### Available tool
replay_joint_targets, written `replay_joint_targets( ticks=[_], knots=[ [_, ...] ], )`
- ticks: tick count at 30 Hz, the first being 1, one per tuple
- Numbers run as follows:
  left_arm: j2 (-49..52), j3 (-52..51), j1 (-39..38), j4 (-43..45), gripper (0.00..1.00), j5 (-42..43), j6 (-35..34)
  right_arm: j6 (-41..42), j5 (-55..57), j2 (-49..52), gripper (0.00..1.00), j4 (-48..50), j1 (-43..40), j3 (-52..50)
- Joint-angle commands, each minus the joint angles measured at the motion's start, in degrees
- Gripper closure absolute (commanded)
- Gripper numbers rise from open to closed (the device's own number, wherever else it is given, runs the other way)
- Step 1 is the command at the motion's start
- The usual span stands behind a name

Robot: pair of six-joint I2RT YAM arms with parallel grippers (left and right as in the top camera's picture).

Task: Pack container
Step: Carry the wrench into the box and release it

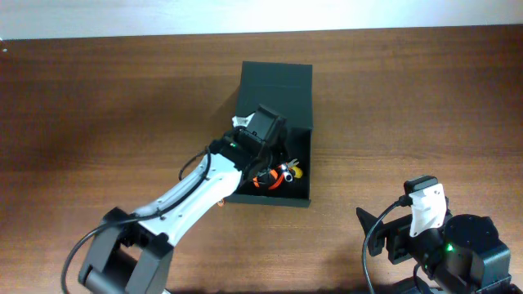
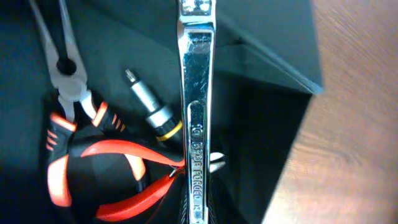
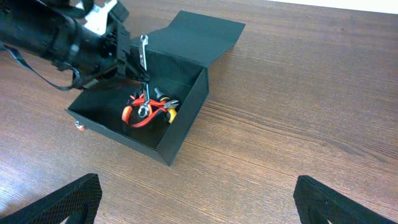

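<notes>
Left gripper [image 1: 263, 131] pinches a chrome wrench [image 2: 196, 112], standing steeply in the open container [image 1: 270, 198].
Mid-table [image 1: 409, 98] sits the container, flap folded back on the far side, with red-handled pliers [image 2: 124, 152] and a yellow-ringed driver bit [image 2: 149, 102] already inside. The right gripper [image 3: 198, 182] waits spread and empty, well apart. Risk: released at this angle, the wrench could topple onto the pliers' handles or lean on a wall, poke above the rim and block the flap.
</notes>
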Motion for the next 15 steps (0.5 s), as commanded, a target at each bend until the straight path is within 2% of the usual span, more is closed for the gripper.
replay_joint_targets(
  ticks=[1, 9, 12, 14, 15],
  knots=[
    [1.88, 1.25, -0.24, 0.33, 0.96, -1.95, -8.50, 0.66, 0.31, -0.11, 0.01, 0.20, -0.09, -0.02],
    [6.01, 1.22, -0.24, 0.31, 0.95, -3.37, -16.65, 0.66, 0.31, -0.11, 0.01, 0.20, -0.09, -0.02],
    [6.80, 1.20, -0.24, 0.11, 0.80, -2.95, -16.61, 0.66, 0.31, -0.11, 0.01, 0.17, -0.09, -0.02],
    [6.80, 1.20, -0.24, -0.11, 0.58, -2.95, -16.57, 0.66, 0.31, -0.11, 0.01, 0.17, -0.09, -0.02],
    [6.80, 1.20, -0.24, -0.07, 0.51, -2.93, -16.57, 0.66, 0.31, -0.11, 0.01, 0.20, -0.09, -0.02]
  ],
)
